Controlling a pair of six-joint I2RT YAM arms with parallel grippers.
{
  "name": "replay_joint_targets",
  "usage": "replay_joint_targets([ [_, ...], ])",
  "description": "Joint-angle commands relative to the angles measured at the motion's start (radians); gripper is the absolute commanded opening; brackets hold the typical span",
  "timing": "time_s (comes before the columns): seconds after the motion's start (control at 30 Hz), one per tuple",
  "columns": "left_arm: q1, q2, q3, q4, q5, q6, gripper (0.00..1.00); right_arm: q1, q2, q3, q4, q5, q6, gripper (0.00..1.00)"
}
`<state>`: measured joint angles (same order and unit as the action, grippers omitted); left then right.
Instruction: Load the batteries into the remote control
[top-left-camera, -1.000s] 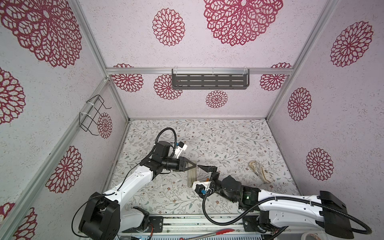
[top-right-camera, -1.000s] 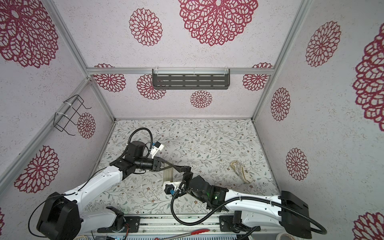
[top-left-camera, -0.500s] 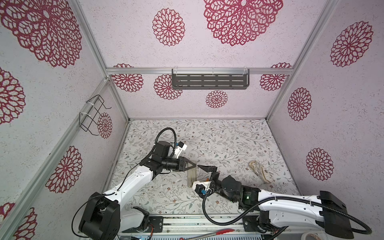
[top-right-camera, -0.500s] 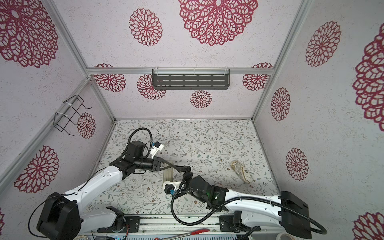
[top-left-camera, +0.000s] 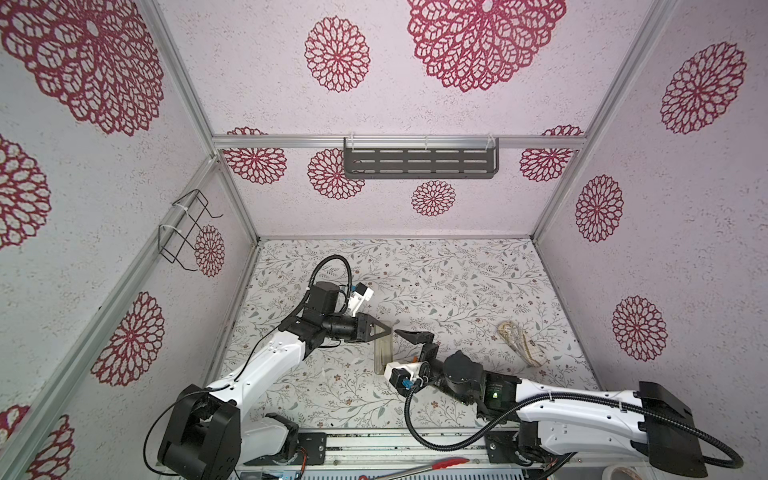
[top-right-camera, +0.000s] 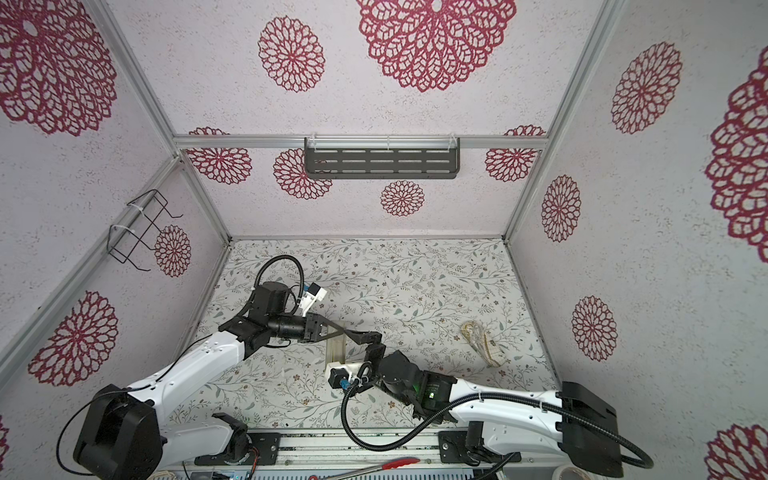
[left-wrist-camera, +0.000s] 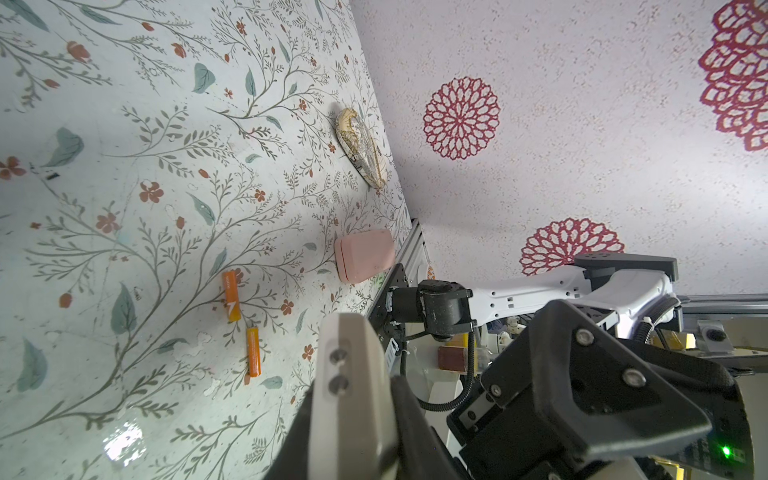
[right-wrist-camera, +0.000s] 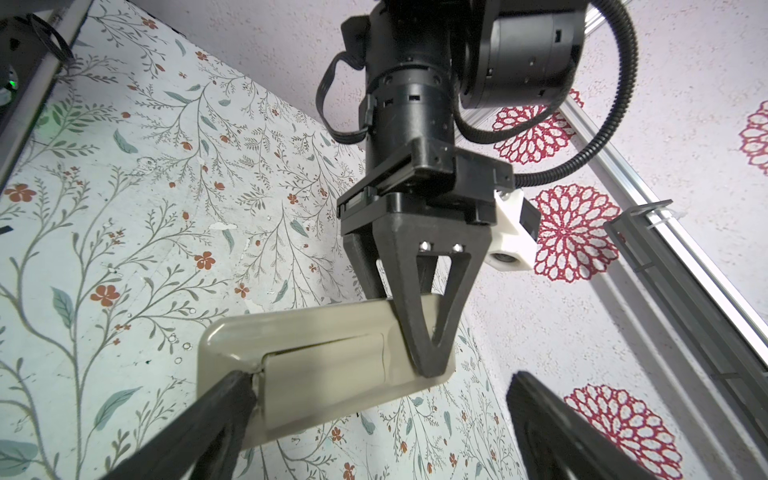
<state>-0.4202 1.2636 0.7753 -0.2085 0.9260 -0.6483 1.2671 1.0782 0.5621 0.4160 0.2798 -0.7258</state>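
Observation:
My left gripper (top-left-camera: 388, 330) (top-right-camera: 341, 331) is shut on one end of the remote control (top-left-camera: 383, 351) (top-right-camera: 336, 347) and holds it above the middle of the table. In the right wrist view the remote control (right-wrist-camera: 316, 345) shows its plain beige back with the battery cover (right-wrist-camera: 328, 365). My right gripper (right-wrist-camera: 378, 386) (top-left-camera: 405, 347) stands open around it, one fingertip (right-wrist-camera: 239, 390) touching the cover's corner. In the left wrist view the two orange batteries (left-wrist-camera: 231, 301) (left-wrist-camera: 253, 351) lie on the table end to end; in the top left view only a bit of orange shows beside my right gripper, and in the top right view they are hidden.
A pink pad (left-wrist-camera: 363, 254) lies near the front edge beside the batteries. A patterned pouch (top-left-camera: 519, 345) (left-wrist-camera: 363, 147) sits at the right. A grey shelf (top-left-camera: 419, 163) hangs on the back wall, a wire basket (top-left-camera: 183, 232) on the left wall.

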Motion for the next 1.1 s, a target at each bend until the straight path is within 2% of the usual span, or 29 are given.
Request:
replay_joint_targets([
  [0.0,0.008,-0.01,0.008,-0.019,0.033,0.0,0.0,-0.008,-0.007,-0.001,0.059,0.018,-0.014,0.99],
  [1.07,0.029,-0.023,0.01,-0.001,0.031,-0.005,0.0,-0.006,0.0,-0.004,0.036,-0.019,-0.02,0.99],
])
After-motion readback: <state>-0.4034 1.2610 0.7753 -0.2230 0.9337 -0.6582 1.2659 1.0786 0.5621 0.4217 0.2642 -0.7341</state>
